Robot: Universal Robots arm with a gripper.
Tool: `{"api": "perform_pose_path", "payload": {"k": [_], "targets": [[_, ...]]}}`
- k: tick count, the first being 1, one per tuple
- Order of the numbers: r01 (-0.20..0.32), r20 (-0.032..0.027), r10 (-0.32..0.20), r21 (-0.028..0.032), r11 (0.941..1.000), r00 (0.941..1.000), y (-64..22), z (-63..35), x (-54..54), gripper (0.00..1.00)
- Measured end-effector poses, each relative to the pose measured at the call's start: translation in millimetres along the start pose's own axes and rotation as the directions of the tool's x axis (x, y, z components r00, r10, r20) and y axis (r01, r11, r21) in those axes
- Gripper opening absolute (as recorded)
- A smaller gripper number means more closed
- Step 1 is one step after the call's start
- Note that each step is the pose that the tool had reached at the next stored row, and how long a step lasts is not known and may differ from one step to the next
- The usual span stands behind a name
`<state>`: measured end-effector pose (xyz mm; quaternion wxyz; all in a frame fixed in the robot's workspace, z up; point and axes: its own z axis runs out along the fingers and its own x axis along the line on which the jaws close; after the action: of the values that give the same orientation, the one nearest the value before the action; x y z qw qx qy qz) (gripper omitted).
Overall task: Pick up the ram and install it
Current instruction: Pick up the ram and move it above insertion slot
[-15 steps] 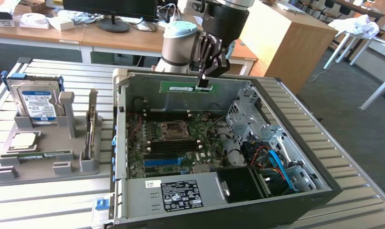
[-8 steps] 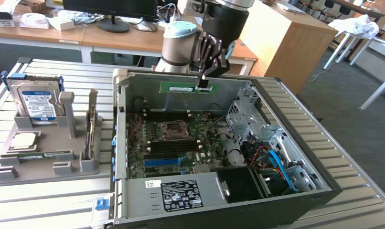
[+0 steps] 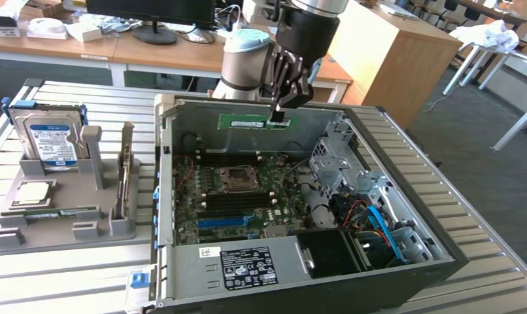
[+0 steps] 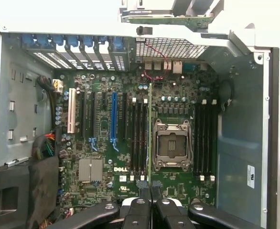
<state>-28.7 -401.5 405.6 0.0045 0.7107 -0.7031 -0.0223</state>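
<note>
My gripper point(image 3: 281, 118) is shut on the ram point(image 3: 253, 122), a long flat green stick with a white sticker. It holds the stick level above the back of the open computer case point(image 3: 438, 216). In the wrist view the ram point(image 4: 150, 133) appears edge-on as a thin green line running out from between the fingertips of the gripper point(image 4: 151, 194). It hangs over the motherboard point(image 4: 178, 95), between the black memory slots point(image 4: 137, 138) and the CPU socket point(image 4: 171, 145). The stick is apart from the board.
At the exterior view's left, a grey holder point(image 3: 63, 229) carries a second green stick point(image 3: 50, 212), a square silver chip point(image 3: 33, 191) and an upright hard drive point(image 3: 52, 140). Cables and drive bays point(image 3: 368, 216) fill the case's right side. More black slots point(image 4: 204, 138) lie beyond the socket.
</note>
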Motion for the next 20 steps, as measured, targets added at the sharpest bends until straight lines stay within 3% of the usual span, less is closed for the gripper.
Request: {"api": "perform_pose_path", "payload": {"k": [20], "targets": [[0.0, 0.0, 0.0, 0.0, 1.0, 1.0, -0.2, 5.2, 0.1, 0.11]]}}
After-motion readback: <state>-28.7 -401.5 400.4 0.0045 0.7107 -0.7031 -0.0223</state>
